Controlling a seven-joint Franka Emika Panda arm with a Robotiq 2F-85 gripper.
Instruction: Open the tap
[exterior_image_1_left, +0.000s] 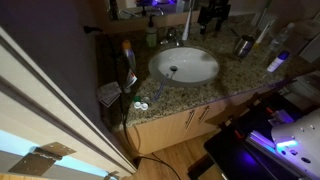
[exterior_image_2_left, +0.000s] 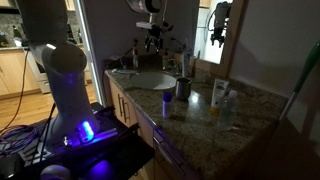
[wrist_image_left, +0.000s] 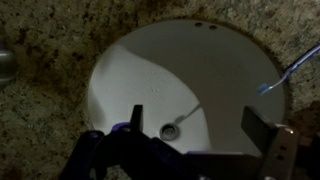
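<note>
We see our claw (wrist_image_left: 200, 135) spread wide, holding nothing, above the white basin (wrist_image_left: 120, 70). The shiny tap (exterior_image_1_left: 172, 37) stands behind the basin on the speckled counter (exterior_image_1_left: 235, 76).

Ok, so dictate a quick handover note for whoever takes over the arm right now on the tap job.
Gripper: open and empty, hanging over the white basin, touching nothing.
Tap: at the basin's back rim, near the soap bottle; it is outside the wrist view.
Done: nothing on the tap yet; no running water can be seen.
Left: move back to the tap, reach its lever and open it.
</note>
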